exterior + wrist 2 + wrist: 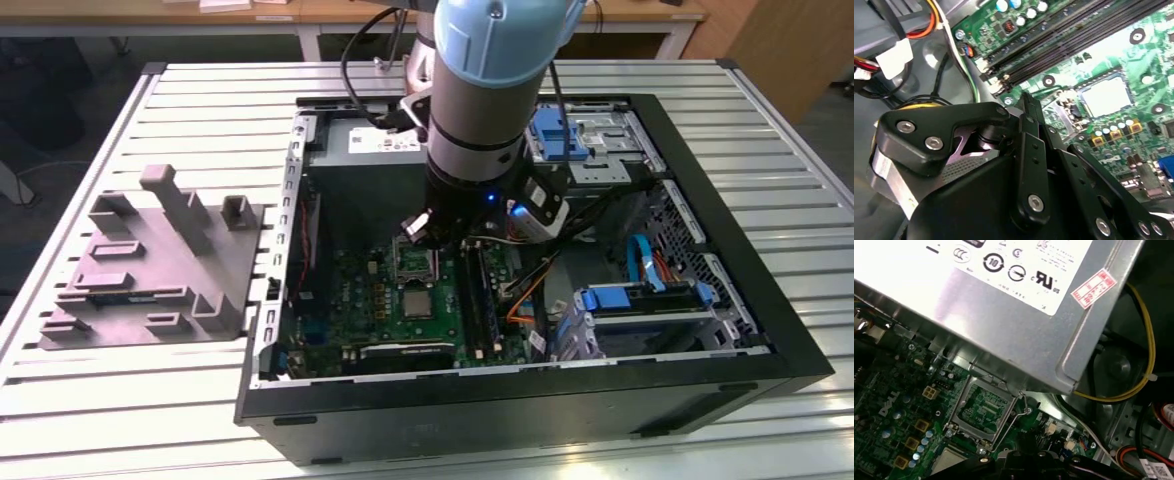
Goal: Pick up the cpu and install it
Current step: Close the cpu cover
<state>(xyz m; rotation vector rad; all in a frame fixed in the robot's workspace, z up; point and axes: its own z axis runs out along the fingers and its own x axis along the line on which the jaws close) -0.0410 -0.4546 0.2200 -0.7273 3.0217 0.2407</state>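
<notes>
Grey power-supply box (1004,305) with labels overhanging green board (889,410); open socket frame (985,412), lever raised; silvery cpu (951,460) just beside it; yellow wire (1146,340) looping past the box's corner.

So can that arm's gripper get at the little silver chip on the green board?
Probably yes. The cpu lies face up on the green board with nothing over it, and the gripper hangs close above. The grey power-supply box sits to one side, not covering it.
</notes>
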